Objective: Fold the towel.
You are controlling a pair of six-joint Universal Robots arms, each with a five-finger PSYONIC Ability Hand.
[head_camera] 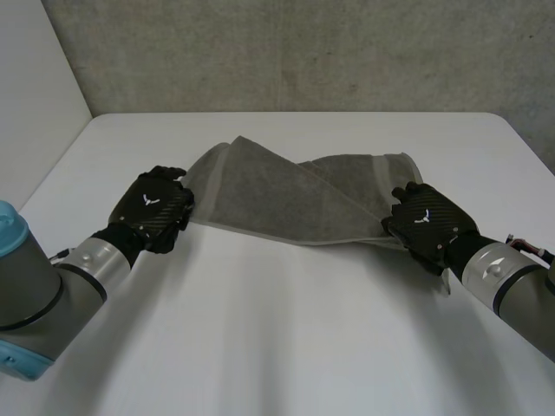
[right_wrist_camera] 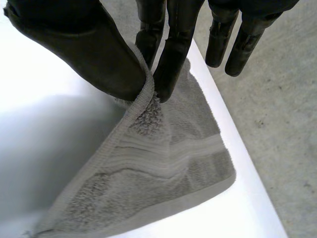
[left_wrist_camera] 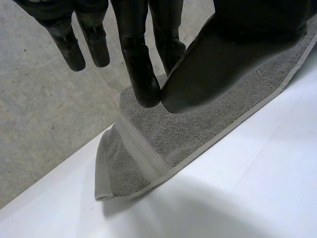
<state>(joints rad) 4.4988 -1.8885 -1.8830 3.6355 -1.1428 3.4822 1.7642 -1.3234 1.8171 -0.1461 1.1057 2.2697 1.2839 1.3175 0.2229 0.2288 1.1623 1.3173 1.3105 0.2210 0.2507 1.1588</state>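
A grey towel (head_camera: 286, 195) lies across the middle of the white table, partly doubled over itself with a diagonal crease. My left hand (head_camera: 156, 208) is at the towel's left end. In the left wrist view its thumb (left_wrist_camera: 208, 64) and a finger (left_wrist_camera: 141, 74) pinch the towel (left_wrist_camera: 163, 139) near a corner. My right hand (head_camera: 425, 221) is at the towel's right end. There its thumb (right_wrist_camera: 84, 49) and fingers (right_wrist_camera: 171, 59) pinch the hemmed edge of the towel (right_wrist_camera: 158, 163), which hangs down from the grip.
The white table (head_camera: 277, 347) reaches well in front of the towel and to both sides. A grey concrete wall (head_camera: 303, 52) stands behind the table's far edge.
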